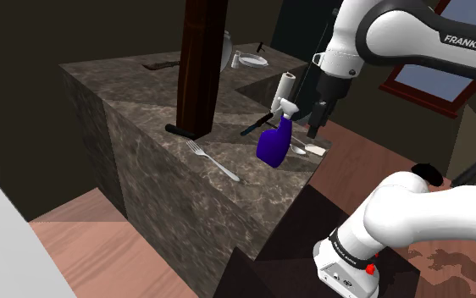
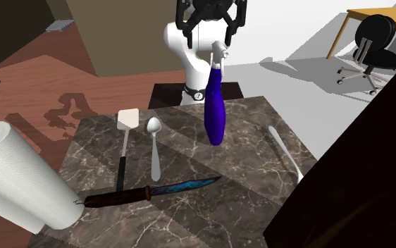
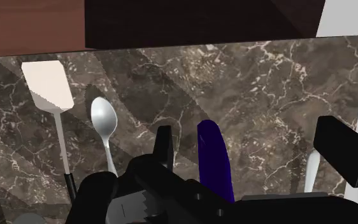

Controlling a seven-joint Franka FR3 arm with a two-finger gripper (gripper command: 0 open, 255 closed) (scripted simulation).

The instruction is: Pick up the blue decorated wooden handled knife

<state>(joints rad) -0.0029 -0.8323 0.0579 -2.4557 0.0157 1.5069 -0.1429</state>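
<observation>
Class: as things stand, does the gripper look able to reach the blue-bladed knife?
Probably yes: the knife lies uncovered on the counter, though the gripper, open, must pass over the spray bottle standing between them.

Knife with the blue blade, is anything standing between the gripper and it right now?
Yes, the blue spray bottle stands upright just below the open gripper, on the gripper's side of the knife. The spoon and spatula lie flat beside it, also short of the knife.

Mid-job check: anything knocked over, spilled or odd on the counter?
Nothing stands out. The blue bottle stands upright; the knife, spoon, spatula and fork lie flat on the counter, with no spill. The gripper hangs open near the bottle.
</observation>
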